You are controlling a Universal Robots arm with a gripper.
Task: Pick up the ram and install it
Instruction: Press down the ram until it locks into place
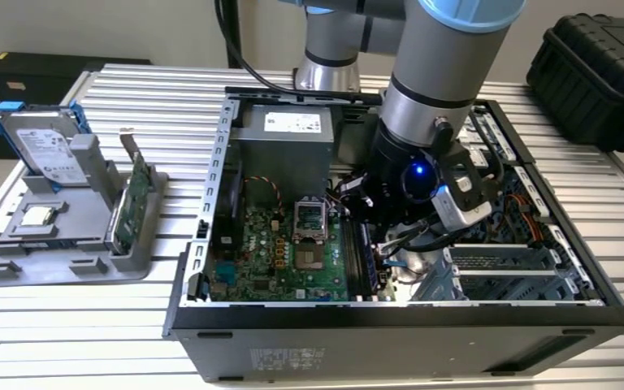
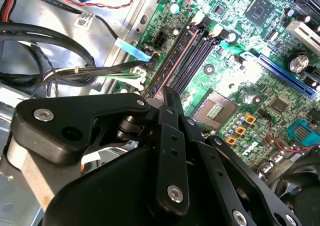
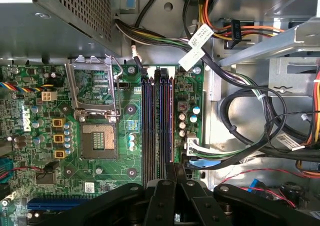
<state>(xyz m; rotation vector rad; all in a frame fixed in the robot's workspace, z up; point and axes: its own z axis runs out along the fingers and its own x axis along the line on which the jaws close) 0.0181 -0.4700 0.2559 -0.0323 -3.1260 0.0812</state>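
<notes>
The ram (image 2: 176, 61) is a long thin dark stick standing in one of the motherboard's parallel memory slots, beside the empty processor socket (image 3: 100, 141). It also shows as a dark strip (image 3: 170, 121) running down between the slot latches. My gripper (image 2: 166, 92) is down inside the open computer case (image 1: 198, 244), with its black fingers drawn together over the stick. In the first wrist view my gripper (image 3: 172, 167) shows in front of the stick's end. From outside, my gripper (image 1: 390, 248) sits low over the ram (image 1: 369, 252).
Cable bundles (image 3: 240, 111) and a metal drive cage (image 1: 507, 264) crowd the side of the slots away from the socket. The power supply (image 1: 285, 134) fills the case's far left corner. On the exterior view's left, a grey tray (image 1: 30, 264) holds a hard drive (image 1: 41, 146), a green card (image 1: 136, 195) and a processor chip (image 1: 36, 216).
</notes>
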